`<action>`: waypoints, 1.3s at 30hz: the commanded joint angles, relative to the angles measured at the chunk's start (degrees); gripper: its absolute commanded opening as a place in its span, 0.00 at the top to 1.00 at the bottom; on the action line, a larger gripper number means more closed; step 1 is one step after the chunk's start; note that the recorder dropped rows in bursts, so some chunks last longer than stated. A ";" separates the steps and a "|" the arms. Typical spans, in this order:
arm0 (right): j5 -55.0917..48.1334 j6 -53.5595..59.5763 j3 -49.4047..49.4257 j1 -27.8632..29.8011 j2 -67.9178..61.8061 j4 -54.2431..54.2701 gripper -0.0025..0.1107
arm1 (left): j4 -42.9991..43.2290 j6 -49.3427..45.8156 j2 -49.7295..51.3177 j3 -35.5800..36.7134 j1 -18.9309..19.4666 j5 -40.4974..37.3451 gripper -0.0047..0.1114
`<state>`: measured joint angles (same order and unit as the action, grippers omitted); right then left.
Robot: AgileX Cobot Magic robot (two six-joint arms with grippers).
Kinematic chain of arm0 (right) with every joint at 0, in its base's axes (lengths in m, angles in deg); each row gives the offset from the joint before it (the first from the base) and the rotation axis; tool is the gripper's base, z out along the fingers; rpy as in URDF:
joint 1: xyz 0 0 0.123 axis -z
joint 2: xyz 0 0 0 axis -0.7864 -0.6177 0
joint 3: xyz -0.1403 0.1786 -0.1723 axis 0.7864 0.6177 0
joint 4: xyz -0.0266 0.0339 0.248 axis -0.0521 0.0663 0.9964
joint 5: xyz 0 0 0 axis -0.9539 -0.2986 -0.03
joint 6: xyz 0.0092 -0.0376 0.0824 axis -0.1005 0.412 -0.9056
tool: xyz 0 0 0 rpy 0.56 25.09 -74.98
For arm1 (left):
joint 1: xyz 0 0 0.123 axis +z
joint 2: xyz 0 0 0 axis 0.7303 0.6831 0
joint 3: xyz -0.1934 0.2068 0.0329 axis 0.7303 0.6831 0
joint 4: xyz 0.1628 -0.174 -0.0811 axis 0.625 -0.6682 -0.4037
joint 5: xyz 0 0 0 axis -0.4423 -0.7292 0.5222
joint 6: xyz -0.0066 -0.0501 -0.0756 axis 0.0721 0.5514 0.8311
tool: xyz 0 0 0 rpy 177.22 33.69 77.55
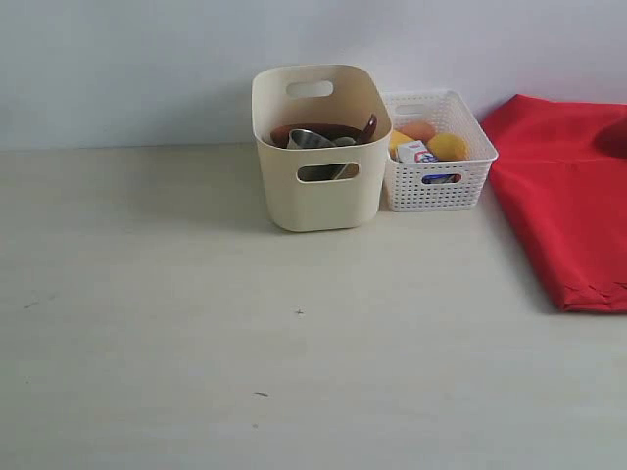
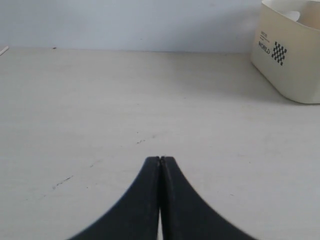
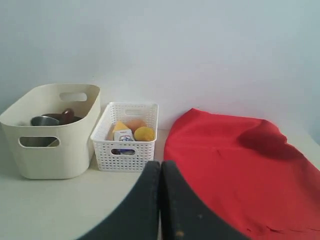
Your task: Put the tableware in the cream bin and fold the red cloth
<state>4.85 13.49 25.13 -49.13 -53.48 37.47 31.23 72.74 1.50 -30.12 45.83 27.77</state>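
Left pincer (image 2: 160,159) and right pincer (image 3: 160,162) both closed tight, empty.
Bin (image 1: 318,201) holds cup (image 1: 308,139), spoon (image 1: 369,125), plate (image 1: 338,128); basket (image 1: 438,188) beside it holds lemon (image 1: 448,147), carton (image 1: 416,153); rumpled red cloth (image 1: 568,196) lies on desk (image 1: 147,294), right of basket.

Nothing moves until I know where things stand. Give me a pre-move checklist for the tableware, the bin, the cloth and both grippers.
1. Tableware in the cream bin: steel cup, brown plate and spoon show inside. Ok.
2. Bowl in the bin: not clearly visible. Cannot tell.
3. Left gripper: shut, nothing held, over bare table. Ok.
4. Right gripper: shut, nothing held, facing the cloth. Ok.
5. Red cloth: lies on the table beside the white basket; partly out of the exterior view. Whether it is folded: cannot tell.
6. Stray tableware outside the bin: none in view. Ok.
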 commanded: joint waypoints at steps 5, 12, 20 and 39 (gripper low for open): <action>3.48 -0.01 7.51 -0.07 5.00 -0.50 0.98 | 0.06 0.26 -0.35 0.16 0.14 0.83 0.96; 6.21 -0.01 9.84 -0.07 5.00 -0.50 0.98 | 0.06 0.26 -0.35 0.16 0.14 0.83 0.96; 9.26 -18.68 15.36 -0.07 7.15 -17.70 0.98 | 0.06 0.26 -0.35 0.16 0.14 0.83 0.96; 9.43 -19.40 19.74 -6.41 8.51 -19.42 0.98 | 0.06 0.26 -0.35 0.16 0.14 0.83 0.96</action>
<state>14.10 -9.27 44.60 -55.43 -45.35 15.86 31.23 72.74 1.50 -30.12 45.83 27.77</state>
